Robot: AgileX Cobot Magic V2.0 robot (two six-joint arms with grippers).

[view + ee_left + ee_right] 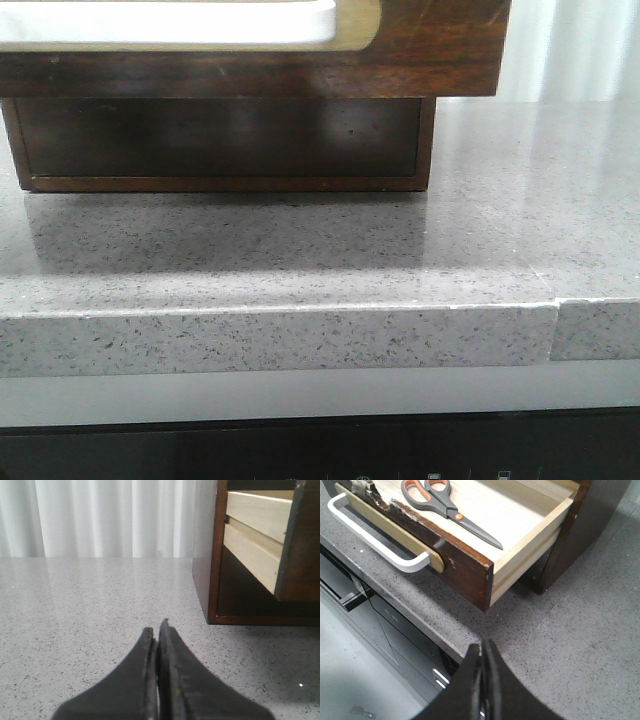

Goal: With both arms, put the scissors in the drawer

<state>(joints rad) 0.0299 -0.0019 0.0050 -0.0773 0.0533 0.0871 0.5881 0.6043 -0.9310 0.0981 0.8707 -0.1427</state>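
The scissors, grey handles lined orange, lie flat inside the drawer, which is pulled out of its dark cabinet. The drawer's scratched brown front carries a white handle. In the front view the drawer front with its tan-rimmed pale opening fills the top. In the left wrist view the drawer's pale side shows pulled out. My right gripper is shut and empty, above the counter's front edge, apart from the drawer's corner. My left gripper is shut and empty, low over the counter beside the cabinet.
The dark wooden cabinet stands on a grey speckled counter. The counter's front edge has a seam at the right. White curtains hang behind. Dark appliance fronts sit below the counter.
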